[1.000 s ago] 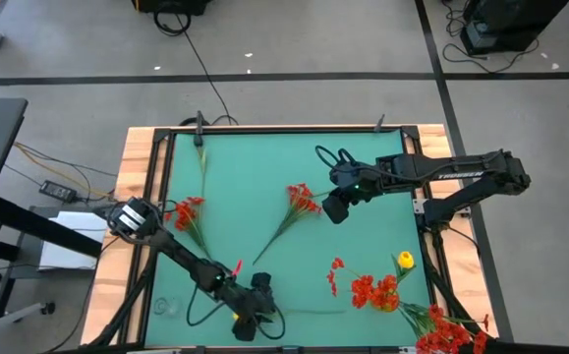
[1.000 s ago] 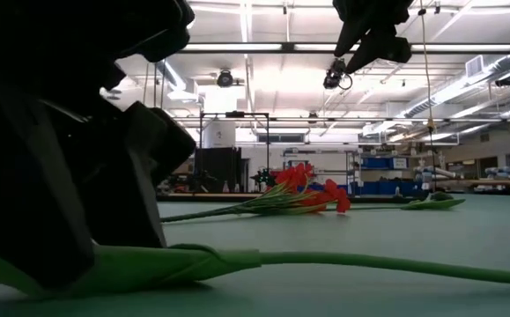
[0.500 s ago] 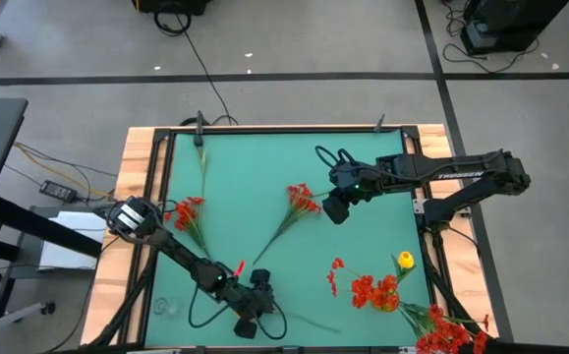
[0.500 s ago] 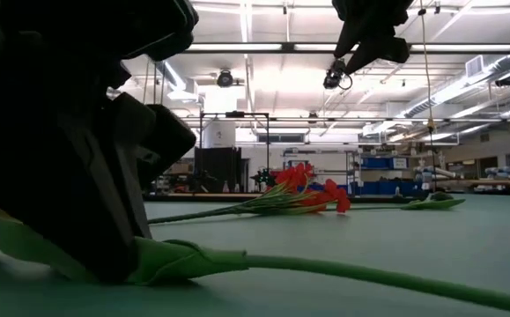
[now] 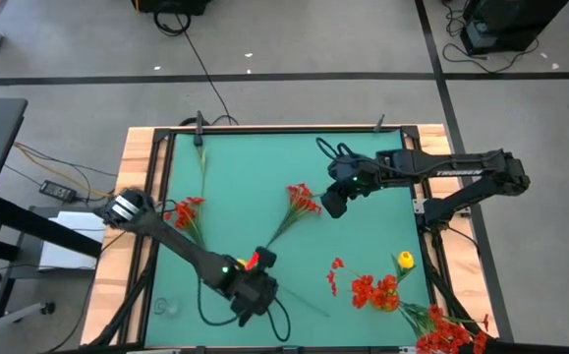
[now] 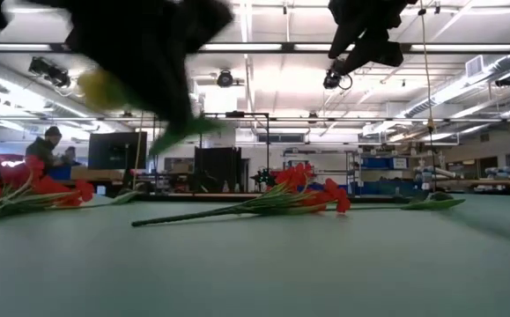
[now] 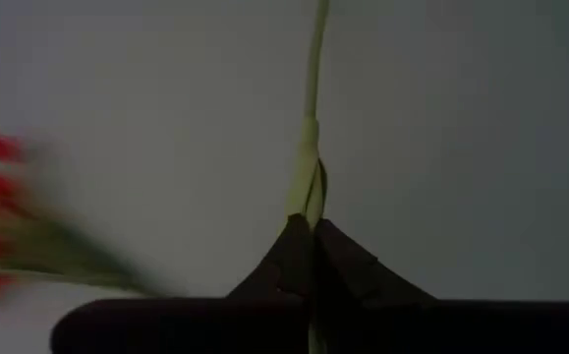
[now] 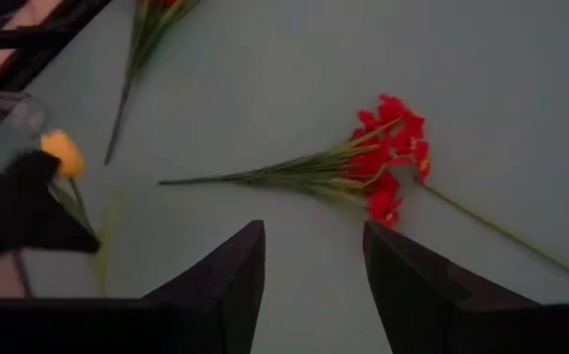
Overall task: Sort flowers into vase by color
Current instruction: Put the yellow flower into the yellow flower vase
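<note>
My left gripper (image 5: 251,287) hangs over the mat's near edge, shut on a yellow flower. Its yellow head (image 6: 105,88) shows blurred beside the gripper in the low view, and its thin green stalk (image 5: 299,301) trails toward the table's right. My right gripper (image 5: 333,204) hovers open above the mat's middle, beside a red flower (image 5: 302,202) that lies flat on the mat; the same red flower (image 8: 363,167) shows beyond its fingers. A clear vase (image 5: 168,307) seems to stand at the near left corner. My left gripper pinches the yellow flower's stalk (image 7: 310,202) between its two fingertips, where a leaf wraps the stalk, near the head end. The fingers come from above. The head end is lifted off the mat; whether the stalk's far end still touches it I cannot tell.
More red flowers lie at the left (image 5: 188,211), at the near right (image 5: 374,292) and over the near right corner (image 5: 451,334). Another yellow flower (image 5: 404,261) lies near the right edge, and a bare green stalk (image 5: 202,157) at the far left. A black frame (image 5: 284,128) rims the mat.
My left gripper has shut on the yellow flower's stalk and risen from the mat, moving a little toward the far edge. The flower's head end has come up with it, and the stalk now slants instead of lying along the near edge.
</note>
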Action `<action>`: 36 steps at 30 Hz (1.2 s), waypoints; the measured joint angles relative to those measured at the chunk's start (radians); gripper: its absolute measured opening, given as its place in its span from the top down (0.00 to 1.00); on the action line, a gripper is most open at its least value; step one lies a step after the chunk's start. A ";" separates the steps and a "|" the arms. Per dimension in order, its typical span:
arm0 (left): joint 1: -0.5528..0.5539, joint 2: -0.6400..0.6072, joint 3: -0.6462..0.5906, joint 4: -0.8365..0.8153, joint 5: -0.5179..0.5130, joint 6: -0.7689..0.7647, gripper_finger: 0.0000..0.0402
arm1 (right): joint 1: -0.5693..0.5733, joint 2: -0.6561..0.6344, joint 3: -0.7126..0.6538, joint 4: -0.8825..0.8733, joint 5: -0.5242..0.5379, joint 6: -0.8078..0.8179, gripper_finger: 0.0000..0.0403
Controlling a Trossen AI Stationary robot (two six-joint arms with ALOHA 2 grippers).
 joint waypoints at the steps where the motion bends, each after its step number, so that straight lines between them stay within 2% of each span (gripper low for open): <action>1: 0.009 -0.025 0.014 -0.031 -0.020 0.038 0.98 | -0.003 0.000 0.000 0.011 -0.019 -0.009 0.55; 5: 0.064 -0.155 0.034 -0.073 -0.090 0.196 0.98 | -0.014 0.000 0.000 0.067 -0.136 -0.056 0.55; 11: 0.143 -0.348 0.036 -0.078 -0.113 0.441 0.98 | -0.019 0.000 0.000 0.218 -0.417 -0.120 0.54; 14: 0.191 -0.404 0.036 -0.049 -0.095 0.554 0.98 | -0.019 0.004 0.000 0.320 -0.455 -0.094 0.54; 16: 0.225 -0.433 0.036 -0.030 -0.049 0.618 0.98 | -0.020 0.015 0.000 0.387 -0.455 -0.066 0.54; 23: 0.298 -0.453 0.037 0.060 0.025 0.786 0.97 | -0.020 0.091 0.000 0.578 -0.559 0.005 0.54; 30: 0.309 -0.453 0.036 0.052 0.070 0.844 0.96 | -0.021 0.177 0.000 0.718 -0.730 0.090 0.55; 36: 0.308 -0.453 0.036 0.047 0.090 0.864 0.96 | -0.020 0.230 0.000 0.764 -0.756 0.133 0.60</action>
